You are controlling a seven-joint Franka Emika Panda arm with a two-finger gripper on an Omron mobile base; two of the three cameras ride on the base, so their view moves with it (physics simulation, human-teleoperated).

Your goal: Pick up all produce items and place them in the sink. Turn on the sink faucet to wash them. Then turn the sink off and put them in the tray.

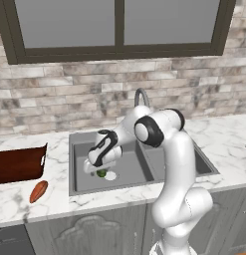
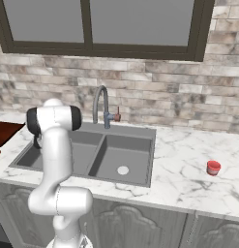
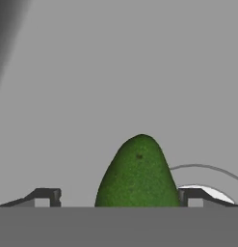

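In the left base view the end effector (image 1: 98, 172) hangs low in the left basin of the sink (image 1: 144, 172), at frame centre. The hand view shows its fingers (image 3: 47, 197) spread wide, the green fruit (image 3: 138, 173) standing between them, apart from the left tip and just beside the right one, next to the pale drain (image 1: 110, 175). The carrot (image 1: 38, 191) lies on the tabletop (image 1: 219, 142) at lower left, just below the tray (image 1: 20, 163). The faucet (image 2: 100, 104) rises behind the sink.

Green fruit (image 3: 138, 173) in sink (image 1: 79, 185); orange vegetable (image 1: 38, 191) beside tray (image 1: 17, 164)
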